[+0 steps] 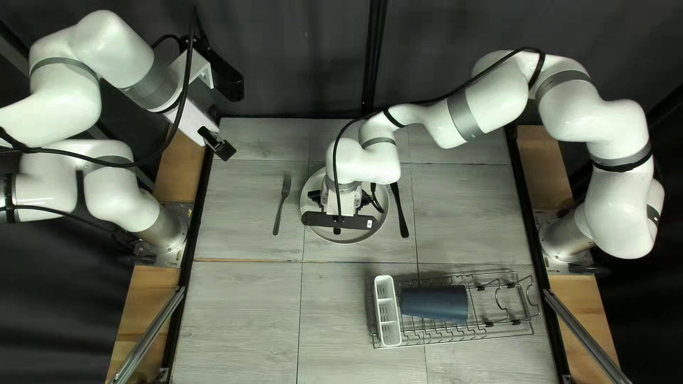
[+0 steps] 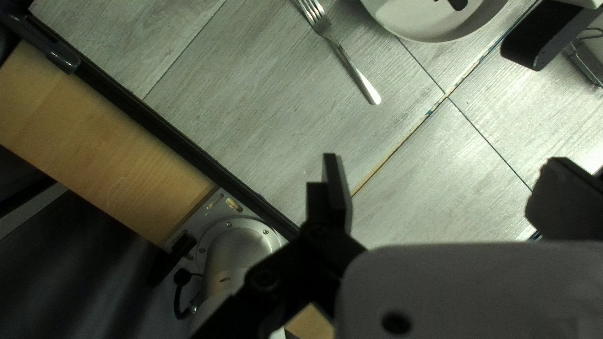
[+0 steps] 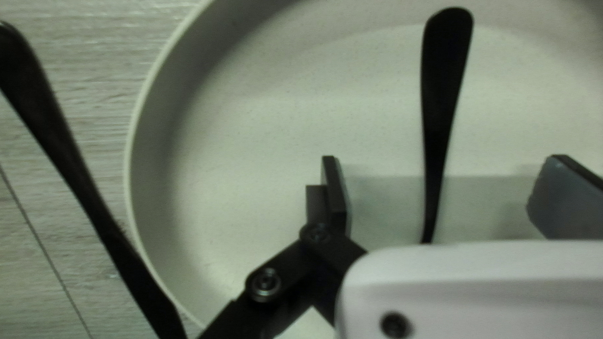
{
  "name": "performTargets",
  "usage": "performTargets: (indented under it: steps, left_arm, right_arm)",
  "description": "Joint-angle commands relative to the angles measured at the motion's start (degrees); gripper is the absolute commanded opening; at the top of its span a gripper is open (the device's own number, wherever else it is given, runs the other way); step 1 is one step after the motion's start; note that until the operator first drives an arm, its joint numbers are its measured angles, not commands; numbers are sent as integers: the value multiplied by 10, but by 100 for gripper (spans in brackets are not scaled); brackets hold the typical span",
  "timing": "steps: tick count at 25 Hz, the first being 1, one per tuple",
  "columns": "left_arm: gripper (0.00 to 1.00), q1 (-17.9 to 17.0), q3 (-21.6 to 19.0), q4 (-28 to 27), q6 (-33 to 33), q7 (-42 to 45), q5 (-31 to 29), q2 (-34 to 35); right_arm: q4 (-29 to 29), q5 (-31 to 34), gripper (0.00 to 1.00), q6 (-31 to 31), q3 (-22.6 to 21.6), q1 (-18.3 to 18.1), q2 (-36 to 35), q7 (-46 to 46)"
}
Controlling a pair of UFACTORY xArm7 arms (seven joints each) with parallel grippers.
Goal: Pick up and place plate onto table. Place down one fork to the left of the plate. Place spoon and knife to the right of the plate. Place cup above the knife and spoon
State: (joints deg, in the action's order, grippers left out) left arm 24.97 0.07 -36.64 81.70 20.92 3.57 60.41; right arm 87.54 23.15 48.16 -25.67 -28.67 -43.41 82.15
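Round, off-white plate [image 1: 380, 218], black handle [image 3: 443, 81] inside; grey wood-grain bench [image 1: 242, 313], dark curtain [image 1: 284, 71] behind; left pincer [image 1: 219, 145], right pincer [image 1: 314, 195] both spread.

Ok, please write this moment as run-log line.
right gripper open over dark utensil in plate | left gripper open | fork left of plate | cup in rack

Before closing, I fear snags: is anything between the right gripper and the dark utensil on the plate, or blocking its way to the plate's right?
Nothing visible blocks the right gripper from the dark utensil. Rightward lie the plate's rim and, beyond, a second dark utensil.
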Motion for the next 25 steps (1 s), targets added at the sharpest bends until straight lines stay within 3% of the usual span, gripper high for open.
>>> performTargets:
  steps: [1, 2, 3, 15, 20, 25]
  left_arm:
    - [100, 0, 0, 0, 0, 0, 0, 0]
    - [100, 0, 0, 0, 0, 0, 0, 0]
    - [100, 0, 0, 0, 0, 0, 0, 0]
    - [100, 0, 0, 0, 0, 0, 0, 0]
    - [100, 0, 0, 0, 0, 0, 0, 0]
    - [100, 0, 0, 0, 0, 0, 0, 0]
  right_arm:
    - [5, 0, 69, 5, 2, -4, -4, 6]
    - [6, 0, 69, 6, 2, -4, -4, 7]
    - [8, -1, 0, 7, 3, -5, -5, 7]
    - [-41, -13, 0, -7, -9, -27, 39, 9]
    - [-119, -44, 0, 8, -34, -61, 129, 28]
    - [-237, -85, 0, -4, -51, -106, 245, 67]
